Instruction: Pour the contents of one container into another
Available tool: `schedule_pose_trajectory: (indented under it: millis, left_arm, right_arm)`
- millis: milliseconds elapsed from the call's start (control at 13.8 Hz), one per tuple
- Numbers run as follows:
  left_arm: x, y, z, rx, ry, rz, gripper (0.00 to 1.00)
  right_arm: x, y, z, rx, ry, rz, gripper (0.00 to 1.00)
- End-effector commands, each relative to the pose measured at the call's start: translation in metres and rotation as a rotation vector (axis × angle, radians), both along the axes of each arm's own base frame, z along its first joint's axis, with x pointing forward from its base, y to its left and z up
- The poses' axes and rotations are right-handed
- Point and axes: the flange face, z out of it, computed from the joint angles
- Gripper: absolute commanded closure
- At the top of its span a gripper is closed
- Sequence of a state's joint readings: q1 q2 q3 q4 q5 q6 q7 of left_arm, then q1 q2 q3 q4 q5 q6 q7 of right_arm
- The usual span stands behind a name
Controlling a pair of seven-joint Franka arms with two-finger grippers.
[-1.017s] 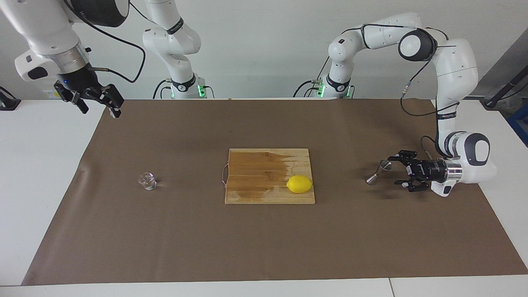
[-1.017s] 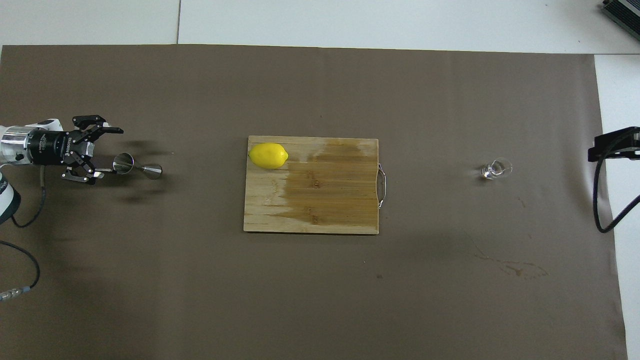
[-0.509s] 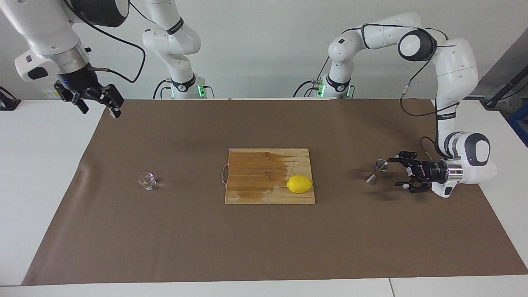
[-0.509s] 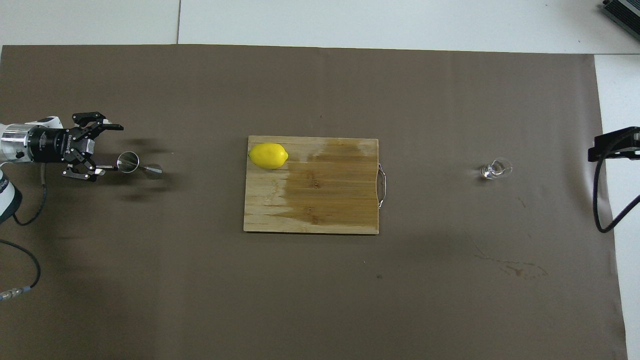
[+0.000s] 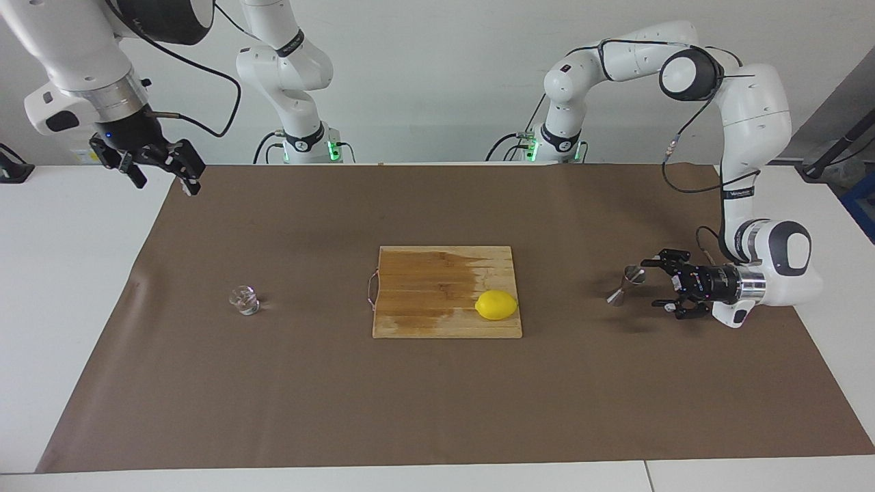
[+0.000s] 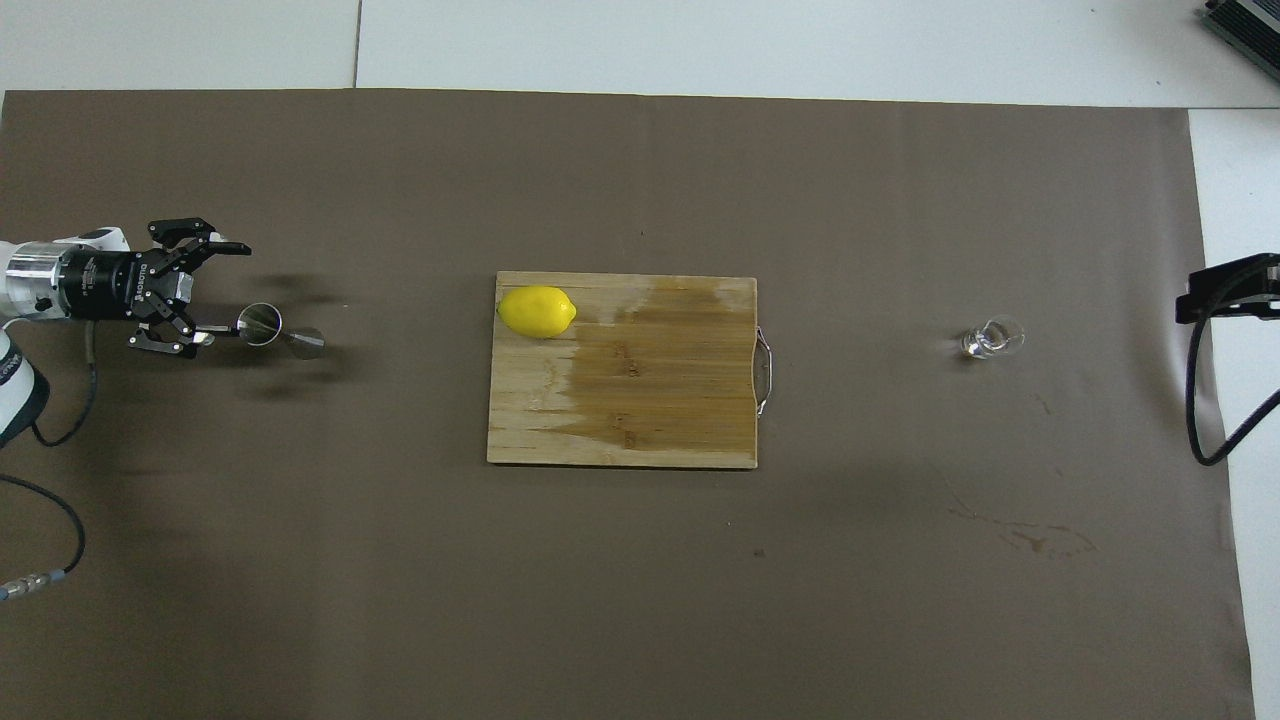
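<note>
Clear glass tumbler (image 5: 244,301) stands upright on the brown paper (image 5: 437,403), well apart from the cutting board (image 5: 437,273), toward the right arm's end. Well off the left arm's end of the board, the steel jigger (image 5: 625,285) stands tilted. The left gripper (image 5: 657,283), fingers spread apart, is just beside the jigger. The right gripper (image 5: 164,178) waits raised, fingers spread and holding nothing. A lemon (image 5: 496,305) lies on the board.
</note>
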State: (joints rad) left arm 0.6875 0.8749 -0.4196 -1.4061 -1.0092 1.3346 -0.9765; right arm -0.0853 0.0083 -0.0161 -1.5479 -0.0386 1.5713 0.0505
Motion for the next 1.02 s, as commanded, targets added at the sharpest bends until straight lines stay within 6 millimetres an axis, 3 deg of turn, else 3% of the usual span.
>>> schedule_pose_trajectory:
  millis: [0, 945]
  left_arm:
    - [-0.003, 0.007, -0.002, -0.001, 0.02, -0.025, 0.0]
    - [-0.01, -0.002, -0.023, 0.055, -0.037, -0.079, 0.0]
  right_arm:
    - [-0.008, 0.002, 0.001, 0.027, 0.003, -0.007, 0.0]
    - [-0.008, 0.002, 0.001, 0.027, 0.003, -0.007, 0.0]
